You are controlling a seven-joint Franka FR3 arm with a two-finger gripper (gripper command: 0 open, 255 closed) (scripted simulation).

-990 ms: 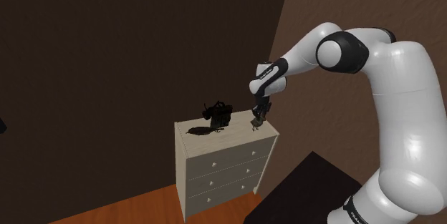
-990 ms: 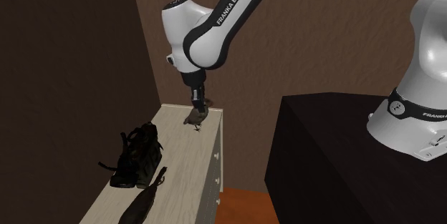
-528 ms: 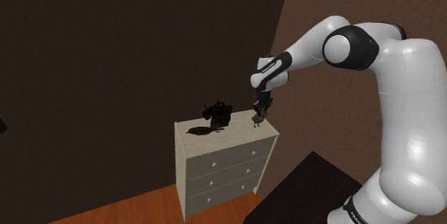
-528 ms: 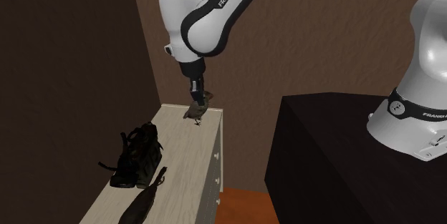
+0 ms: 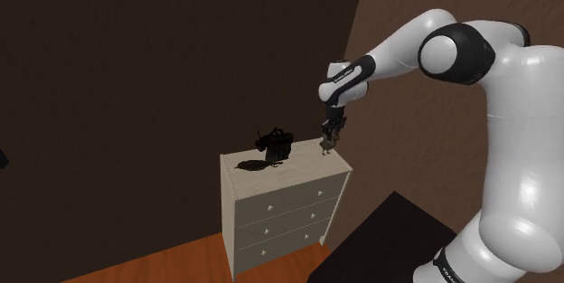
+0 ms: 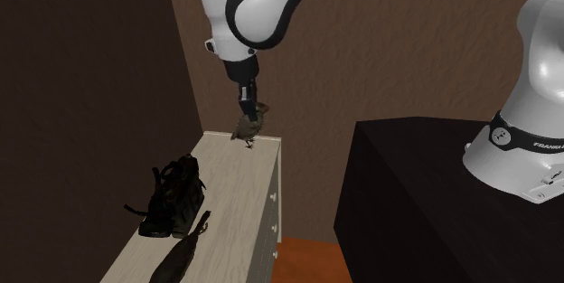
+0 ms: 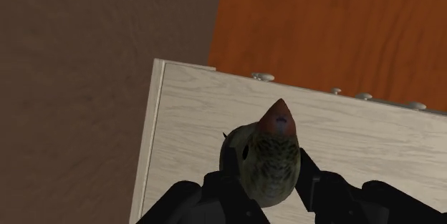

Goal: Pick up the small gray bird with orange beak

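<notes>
Closed tight on the small grey-green bird [image 7: 266, 159] with the orange beak, the black hand [image 6: 246, 109] holds it just above the pale dresser's [image 6: 226, 202] drawer-side corner, well apart from the black boots [image 6: 174, 198]: grasp apparently made, lift barely under way.

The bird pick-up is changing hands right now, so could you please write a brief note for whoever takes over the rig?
Tool: shut on the bird, fingers clasping its body, reddish beak pointing away from the tool.
Bird: grey-green, hanging just above the pale dresser top near a corner; its feet look clear of the surface.
Black boot: further along the top, apart from the bird.
Done: grasp, start of lift.
Left: raise it higher.
</notes>
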